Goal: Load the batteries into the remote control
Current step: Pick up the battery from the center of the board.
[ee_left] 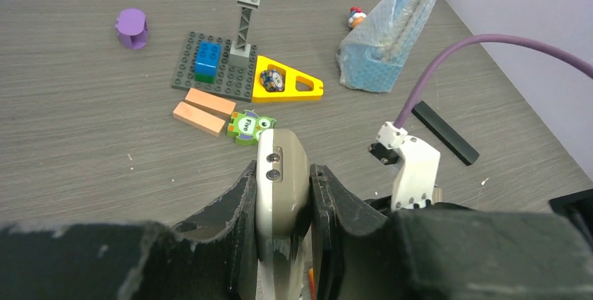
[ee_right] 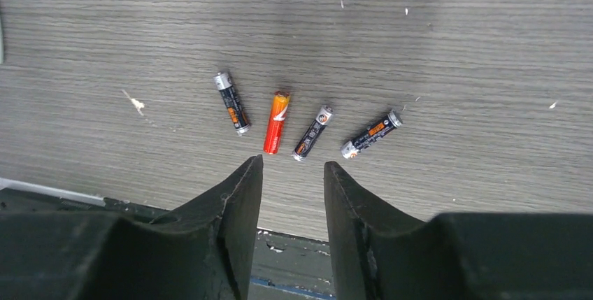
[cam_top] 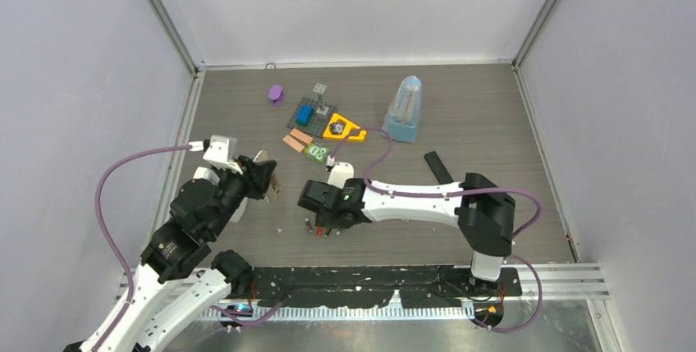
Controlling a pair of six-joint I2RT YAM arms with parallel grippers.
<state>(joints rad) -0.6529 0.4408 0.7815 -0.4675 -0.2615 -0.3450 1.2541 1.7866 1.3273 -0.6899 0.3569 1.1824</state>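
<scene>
Currently, your left gripper (ee_left: pixel 282 174): clamped on the remote control (ee_left: pixel 281 202), held aloft, likely to present its compartment. Your right gripper (ee_right: pixel 292 177): jaws apart above four batteries (ee_right: pixel 276 122) lying on the table (ee_right: pixel 454 48), ready to pick.

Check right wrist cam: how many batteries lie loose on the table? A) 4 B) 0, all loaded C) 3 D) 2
A: four batteries lie fanned on the table just ahead of the open right gripper, none held; the left gripper is shut on the remote.
</scene>
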